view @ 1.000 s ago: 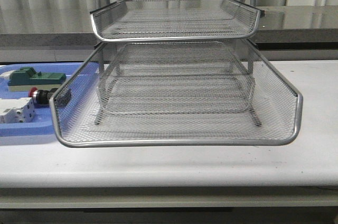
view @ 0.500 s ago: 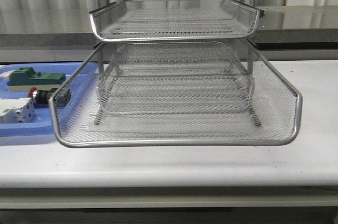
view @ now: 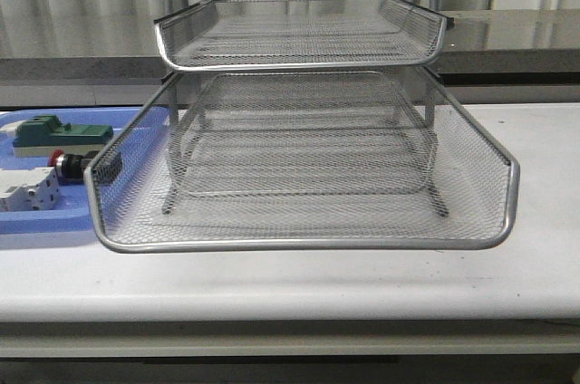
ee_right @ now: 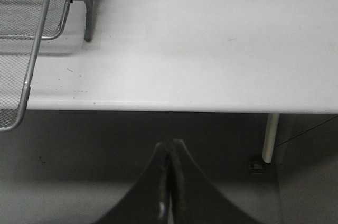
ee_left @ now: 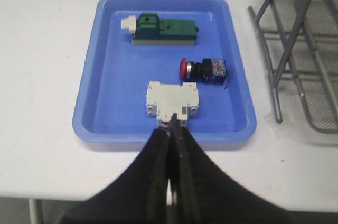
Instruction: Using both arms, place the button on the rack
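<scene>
Beside the wire-mesh rack point(view: 299, 167), the red-headed button point(ee_left: 203, 69) lies untouched.

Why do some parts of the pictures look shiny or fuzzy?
Front view: the rack rims gleam under bright light, and the button is half hidden behind mesh. Left wrist view: the left end effector is a dark, soft blur up close. Right wrist view: the table looks washed-out white.

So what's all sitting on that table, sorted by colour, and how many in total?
Blue: 1, the plastic tray
Green: 1, the green-topped block
Red-headed: 1, the button
White: 1, the circuit breaker
Silver: 1, the wire rack
Total: 5
</scene>
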